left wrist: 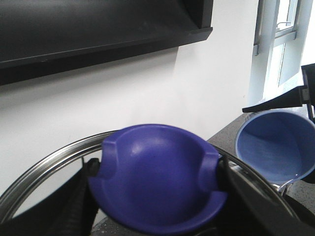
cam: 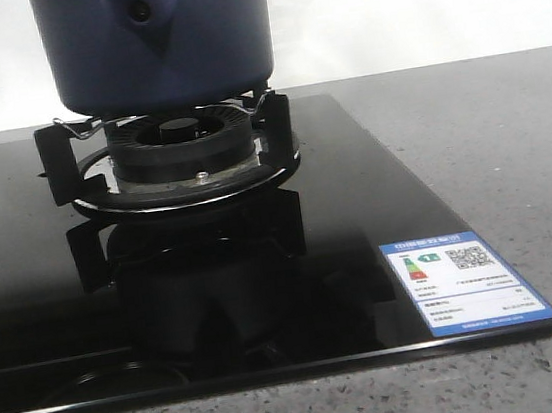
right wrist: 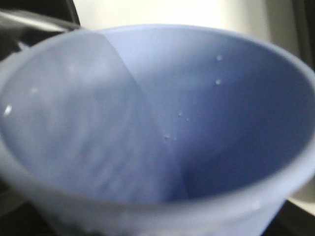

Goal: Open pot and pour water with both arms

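Already uncovered, the pot (cam: 155, 42) sits on the burner (cam: 181, 153) near the hob's (cam: 377, 204) far edge; left gripper (left wrist: 155, 196) clamps the lid (left wrist: 158, 177), right gripper's grip unclear behind the tilted cup (right wrist: 157, 132), water at its lip, pouring underway

Left gripper (left wrist: 155, 189) jaws clamped; right gripper unseen.
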